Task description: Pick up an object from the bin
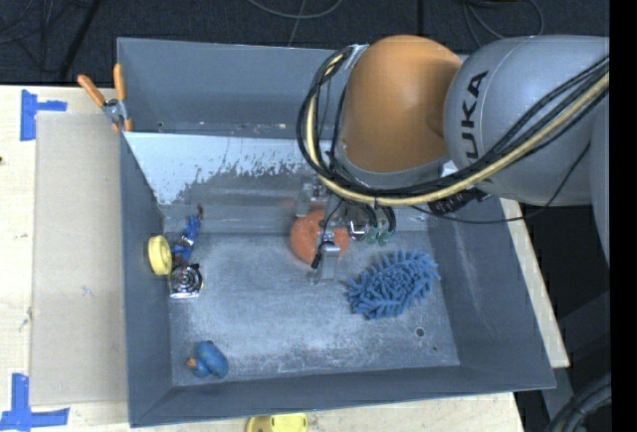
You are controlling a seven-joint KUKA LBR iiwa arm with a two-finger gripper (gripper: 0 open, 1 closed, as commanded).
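My gripper (323,256) reaches down under the orange wrist cover into the middle of the bin. It sits right against an orange rounded object (304,238), which lies at its left side and partly behind it. A blue spiky rubber piece (391,284) lies on the bin floor just right of and below the gripper, apart from it.
At the bin's left side lie a yellow cap-like piece (158,255), a small blue part (187,237) and a shiny metal piece (185,280), close together. A small blue lump (208,359) rests in the front left corner. The arm and its cables cover the bin's back right.
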